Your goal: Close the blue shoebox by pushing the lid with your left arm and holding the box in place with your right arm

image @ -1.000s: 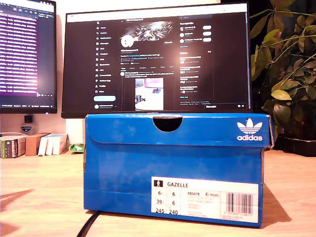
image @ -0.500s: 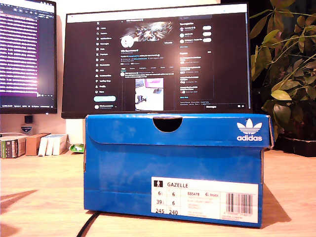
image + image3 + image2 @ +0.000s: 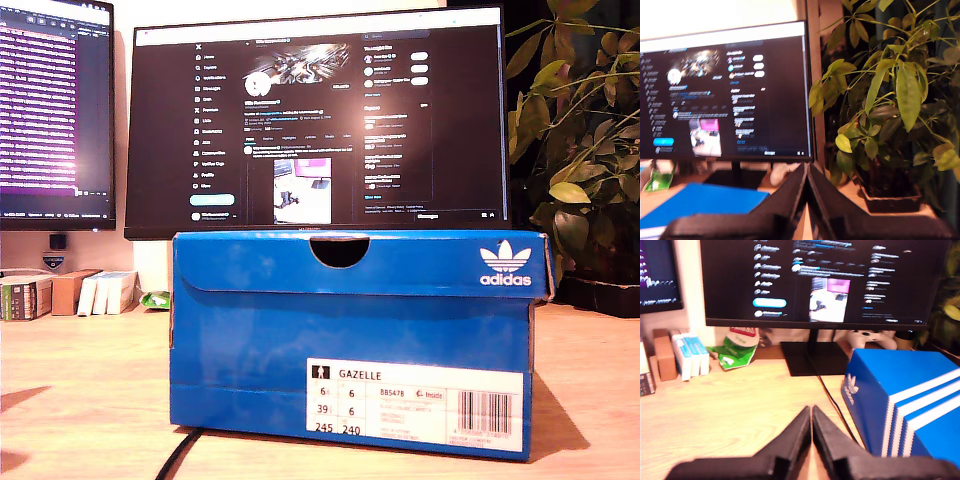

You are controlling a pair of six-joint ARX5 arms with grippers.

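Presently my first pincer (image 3: 811,412) is clenched, its fingertips pressed together with nothing between them, hanging over bare worktop (image 3: 730,405) just beside the shoebox (image 3: 905,400). My second pincer (image 3: 807,170) is likewise clenched and empty, held higher, with the box's blue top below it and a potted plant (image 3: 890,100) beyond.

Neither pincer nor either arm appears in the exterior view, so their standing against the box cannot be judged there. In that view the shoebox (image 3: 350,340) sits mid-worktop, lid (image 3: 360,262) down over the body, its front flap lapping the wall. Contents are hidden; the thumb notch in the lid shows only darkness. A dark cable (image 3: 178,455) runs out from under the box's lower edge and is cut off by the frame.

Open worktop lies to the exterior view's left of the box. Behind stand a monitor (image 3: 315,120) and, at that view's left edge, a second monitor (image 3: 55,110), partly cut off. Small boxes (image 3: 60,293) sit beneath it.
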